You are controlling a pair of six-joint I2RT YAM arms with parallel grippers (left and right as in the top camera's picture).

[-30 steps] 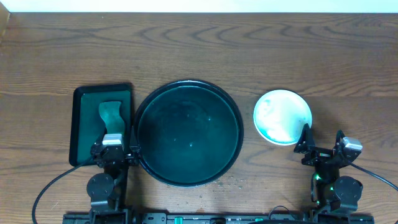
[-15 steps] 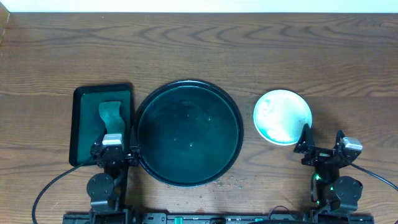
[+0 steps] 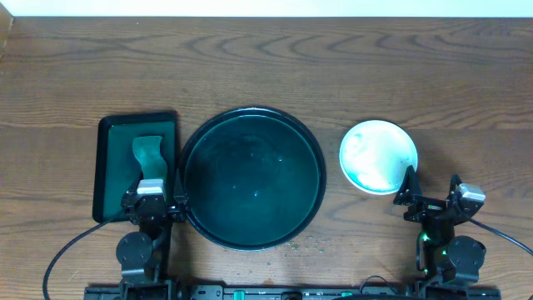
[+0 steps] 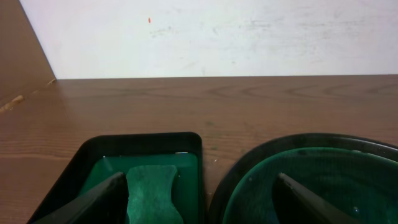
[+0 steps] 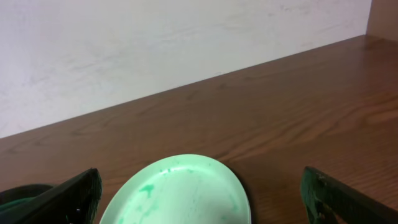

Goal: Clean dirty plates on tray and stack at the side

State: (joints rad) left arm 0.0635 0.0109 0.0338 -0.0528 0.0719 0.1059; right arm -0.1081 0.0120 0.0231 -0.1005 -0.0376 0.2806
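Where the right gripper (image 5: 202, 205) holds its two dark fingers (image 5: 59, 199) spread wide with nothing between them, the plates (image 5: 180, 190) lie just ahead of the gap, flat on the wooden table (image 3: 266, 50). From overhead they show as one round disc (image 3: 379, 156), white with a pale teal rim, apart from the fingertips. How many lie stacked cannot be told. The top face is smooth and glossy, with faint green smears toward its left half.

Off to the left of that gripper sits the tray (image 3: 250, 179), a large round dark green-black dish with a raised rim and a shiny floor that holds no plate.

The left gripper (image 4: 199, 208) is likewise spread wide and holds nothing. Its right finger (image 4: 311, 202) reaches over the tray's rim (image 4: 298, 140). Its left finger hangs over a small rectangular tray (image 4: 186, 140), dark with rounded corners and a green floor. A green sponge (image 4: 152, 193) with pinched sides and a matte, grainy surface lies there, just beside that finger.

The table is brown, with clear wavy grain.
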